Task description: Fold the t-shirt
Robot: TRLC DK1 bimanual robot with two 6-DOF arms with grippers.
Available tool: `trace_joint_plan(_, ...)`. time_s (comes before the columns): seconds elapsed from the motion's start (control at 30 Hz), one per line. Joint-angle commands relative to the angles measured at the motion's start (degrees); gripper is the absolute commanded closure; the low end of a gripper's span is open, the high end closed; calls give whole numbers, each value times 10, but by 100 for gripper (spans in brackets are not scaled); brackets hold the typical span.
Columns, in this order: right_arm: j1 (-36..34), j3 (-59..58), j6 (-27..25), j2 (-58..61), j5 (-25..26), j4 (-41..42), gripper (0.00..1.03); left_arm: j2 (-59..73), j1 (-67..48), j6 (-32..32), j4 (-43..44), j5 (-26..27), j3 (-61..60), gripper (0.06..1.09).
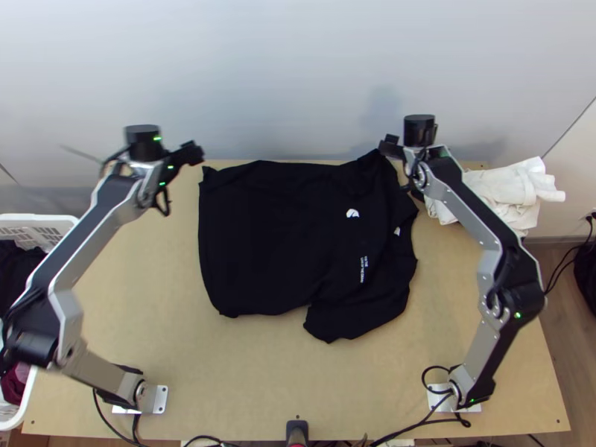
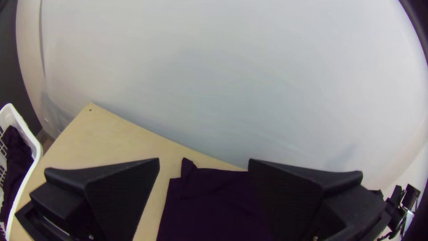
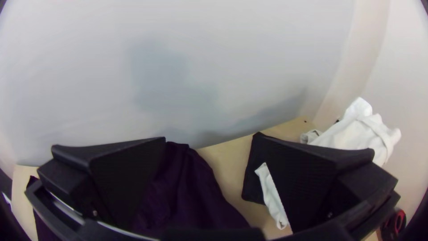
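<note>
Black t-shirt (image 1: 276,231) lies spread, first fold apparently pending — left gripper (image 2: 203,159) and right gripper (image 3: 212,135) parted wide — the next move likely requiring pinches at its far edge.

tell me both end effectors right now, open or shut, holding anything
Left end effector: open, holding nothing.
Right end effector: open, holding nothing, near the shirt.

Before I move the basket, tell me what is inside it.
The white basket holds dark cloth and dark red cloth. The left arm covers part of it; anything beneath the cloth is hidden.
</note>
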Motion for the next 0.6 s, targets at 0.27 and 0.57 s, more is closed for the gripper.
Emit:
trace_joint_plan(0.27, 10, -118, 5, -216, -9, -70, 4, -223, 29, 68, -295, 207, -135, 12)
trace_joint_plan(0.57, 13, -221, 25, -314, -27, -90, 4, -230, -23, 88, -470, 240, -156, 12)
